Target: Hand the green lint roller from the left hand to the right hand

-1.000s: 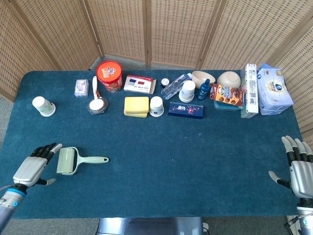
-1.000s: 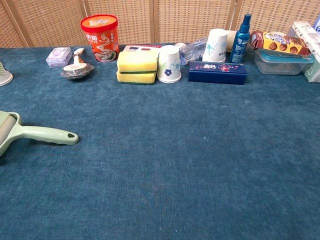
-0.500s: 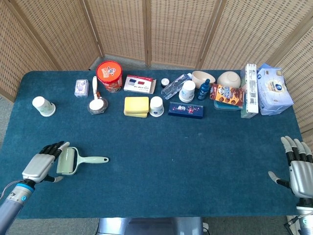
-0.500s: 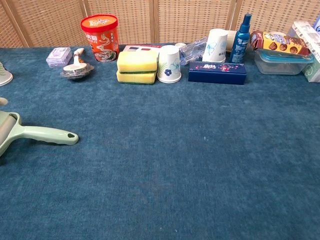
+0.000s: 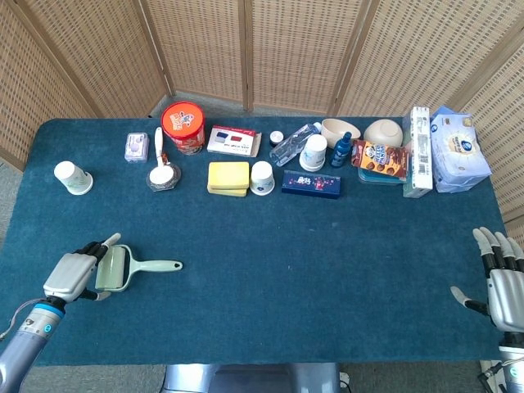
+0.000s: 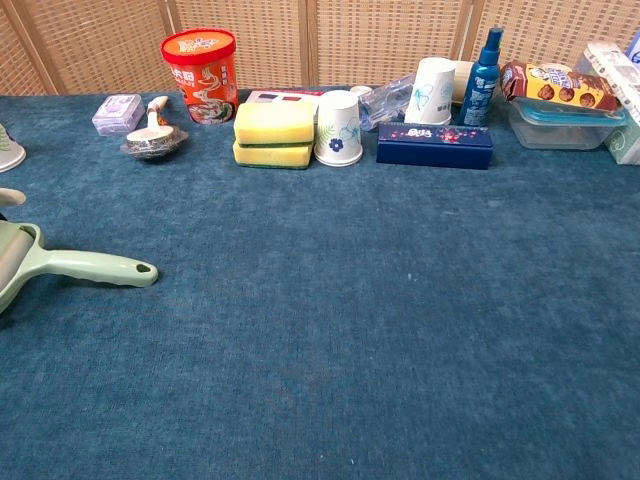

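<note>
The green lint roller [image 5: 123, 268] lies flat on the blue table at the front left, its handle [image 6: 90, 267] pointing right. My left hand [image 5: 74, 273] sits against the roller's head from the left, fingers spread over its edge; whether they grip it I cannot tell. In the chest view only a fingertip [image 6: 8, 197] of that hand shows at the left edge. My right hand [image 5: 501, 282] hovers at the table's front right corner, far from the roller, fingers apart and holding nothing.
A row of items lines the back: white paper cup [image 5: 73, 178], red tub [image 5: 182, 127], yellow sponges [image 5: 228, 178], floral cup [image 5: 262, 178], dark blue box [image 5: 311, 183], bottles, bowls, snack packs and tissue packs [image 5: 458, 149]. Wicker screens stand behind the table.
My left hand has slid right, from just beside the roller's head to up against it, with fingers now over its edge. The roller and my right hand have stayed put.
</note>
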Controlling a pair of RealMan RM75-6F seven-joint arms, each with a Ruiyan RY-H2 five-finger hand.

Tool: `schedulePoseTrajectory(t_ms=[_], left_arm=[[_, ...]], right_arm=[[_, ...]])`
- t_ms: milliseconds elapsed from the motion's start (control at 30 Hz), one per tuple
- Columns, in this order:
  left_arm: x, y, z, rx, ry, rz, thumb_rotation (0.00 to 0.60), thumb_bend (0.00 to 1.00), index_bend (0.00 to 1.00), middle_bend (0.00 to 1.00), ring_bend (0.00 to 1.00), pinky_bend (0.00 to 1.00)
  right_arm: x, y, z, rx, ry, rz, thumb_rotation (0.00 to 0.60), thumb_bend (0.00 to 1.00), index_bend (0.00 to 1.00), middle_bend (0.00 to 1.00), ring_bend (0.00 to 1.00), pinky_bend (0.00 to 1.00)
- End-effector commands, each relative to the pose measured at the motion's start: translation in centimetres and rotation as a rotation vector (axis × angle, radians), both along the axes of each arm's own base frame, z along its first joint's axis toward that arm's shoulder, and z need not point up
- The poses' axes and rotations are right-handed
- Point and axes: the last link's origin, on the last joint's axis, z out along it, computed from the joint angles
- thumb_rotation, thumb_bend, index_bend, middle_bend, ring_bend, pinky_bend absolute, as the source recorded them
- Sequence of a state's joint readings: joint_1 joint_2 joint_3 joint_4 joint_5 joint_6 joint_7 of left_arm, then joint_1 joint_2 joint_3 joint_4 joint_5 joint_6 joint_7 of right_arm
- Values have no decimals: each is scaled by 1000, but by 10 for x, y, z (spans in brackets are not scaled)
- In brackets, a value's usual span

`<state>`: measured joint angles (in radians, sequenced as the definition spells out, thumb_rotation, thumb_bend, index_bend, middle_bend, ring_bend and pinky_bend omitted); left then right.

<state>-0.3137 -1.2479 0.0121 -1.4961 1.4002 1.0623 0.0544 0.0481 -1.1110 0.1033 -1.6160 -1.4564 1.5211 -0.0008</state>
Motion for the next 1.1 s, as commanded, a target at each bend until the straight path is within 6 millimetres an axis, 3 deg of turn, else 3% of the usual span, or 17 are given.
schedulePoseTrajectory(t_ms=[33, 400, 767, 1100], left_arm=[[0, 0, -3, -11, 1, 21, 600, 0, 94, 283, 272, 409], [6, 1, 4, 22, -62, 1, 600, 0, 133, 339, 326, 444], [28, 1, 30, 29, -154, -94, 600, 0, 134, 339, 326, 444], [60, 21, 28, -3, -156, -166, 600, 0, 134, 339, 320, 444]], right_arm=[[0, 0, 0, 2, 0, 0, 600, 0, 0, 0, 0, 0], [0, 0, -1, 4, 2, 0, 600, 0, 0, 0, 0, 0], [0, -1, -6, 26, 10, -8, 600, 0, 0, 0, 0, 0], [11, 1, -24, 118, -13, 3, 600, 0, 0, 0, 0, 0]])
